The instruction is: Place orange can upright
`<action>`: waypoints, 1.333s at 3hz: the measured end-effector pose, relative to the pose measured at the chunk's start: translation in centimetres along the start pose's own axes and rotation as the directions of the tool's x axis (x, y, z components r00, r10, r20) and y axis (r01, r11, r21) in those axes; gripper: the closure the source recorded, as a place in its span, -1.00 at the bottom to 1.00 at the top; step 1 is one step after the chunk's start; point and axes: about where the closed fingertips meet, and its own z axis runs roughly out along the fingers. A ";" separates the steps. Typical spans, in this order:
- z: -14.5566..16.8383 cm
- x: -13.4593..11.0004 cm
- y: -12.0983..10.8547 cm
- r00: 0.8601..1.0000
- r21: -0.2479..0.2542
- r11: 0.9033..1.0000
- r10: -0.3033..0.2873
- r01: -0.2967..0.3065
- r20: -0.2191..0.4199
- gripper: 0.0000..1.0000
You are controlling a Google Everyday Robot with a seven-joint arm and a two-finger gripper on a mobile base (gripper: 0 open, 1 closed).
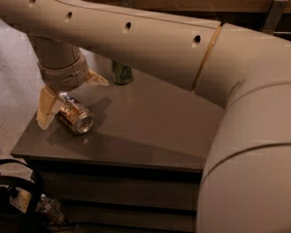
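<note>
The orange can (pixel 75 115) lies on its side near the left edge of the grey table (pixel 150 130), with its silver end facing the front right. My gripper (pixel 72 93) hangs just above the can's far end. It is open: one pale finger (pixel 47 108) is down against the can's left side, and the other finger (pixel 98 78) is raised to the can's upper right. The can rests on the table and is not lifted.
A green can (pixel 121 74) stands upright at the back of the table, its top hidden by my arm (pixel 150 42), which spans the whole upper view. Black cables and gear (pixel 9 198) lie on the floor at the lower left. The table's left edge is close to the orange can.
</note>
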 end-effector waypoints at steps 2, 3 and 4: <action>2.4 0.1 -0.5 0.998 -0.018 1.000 -0.008 0.007 -0.067 -0.34; 2.5 -0.2 -0.4 0.998 -0.020 1.000 -0.009 0.008 -0.057 0.12; 2.6 -0.4 -0.4 0.999 -0.021 1.000 -0.009 0.008 -0.049 0.59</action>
